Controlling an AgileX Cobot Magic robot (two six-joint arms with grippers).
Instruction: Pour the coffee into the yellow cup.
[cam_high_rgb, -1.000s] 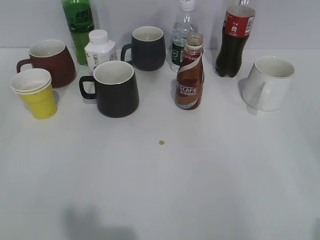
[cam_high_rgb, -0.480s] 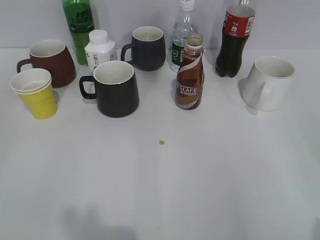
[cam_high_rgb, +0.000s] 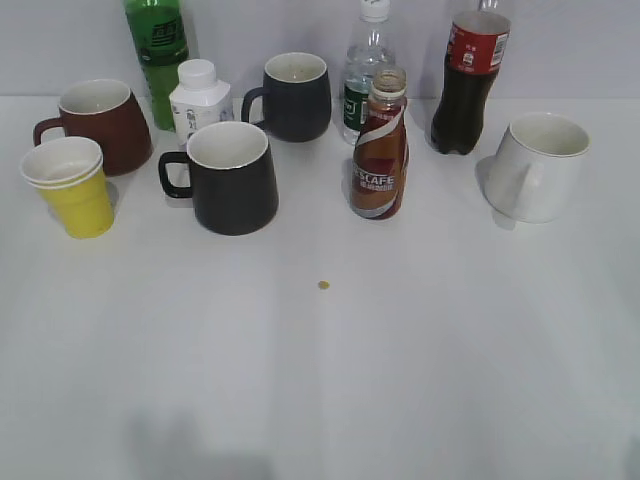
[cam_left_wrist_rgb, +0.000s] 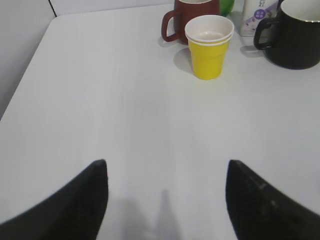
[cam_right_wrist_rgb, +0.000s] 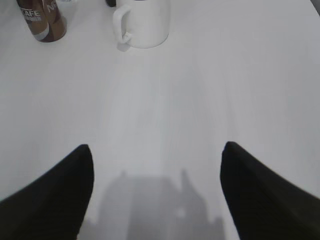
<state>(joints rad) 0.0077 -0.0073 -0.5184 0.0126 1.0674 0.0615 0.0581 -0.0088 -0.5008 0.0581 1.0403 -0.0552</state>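
Observation:
The coffee (cam_high_rgb: 380, 150) is a small brown-and-red NESCAFE bottle standing upright and uncapped at the middle back; its lower part shows in the right wrist view (cam_right_wrist_rgb: 44, 22). The yellow cup (cam_high_rgb: 70, 187) stands upright at the left, in front of a dark red mug; it also shows in the left wrist view (cam_left_wrist_rgb: 209, 46). My left gripper (cam_left_wrist_rgb: 166, 172) is open and empty above bare table, well short of the cup. My right gripper (cam_right_wrist_rgb: 157, 157) is open and empty above bare table, short of the white mug. Neither gripper shows in the exterior view.
A dark red mug (cam_high_rgb: 98, 124), two black mugs (cam_high_rgb: 232, 177) (cam_high_rgb: 293, 95), a white mug (cam_high_rgb: 540, 166), a green bottle (cam_high_rgb: 157, 50), a white bottle (cam_high_rgb: 199, 98), a clear water bottle (cam_high_rgb: 366, 70) and a cola bottle (cam_high_rgb: 471, 75) stand along the back. A small yellow speck (cam_high_rgb: 323, 285) lies mid-table.

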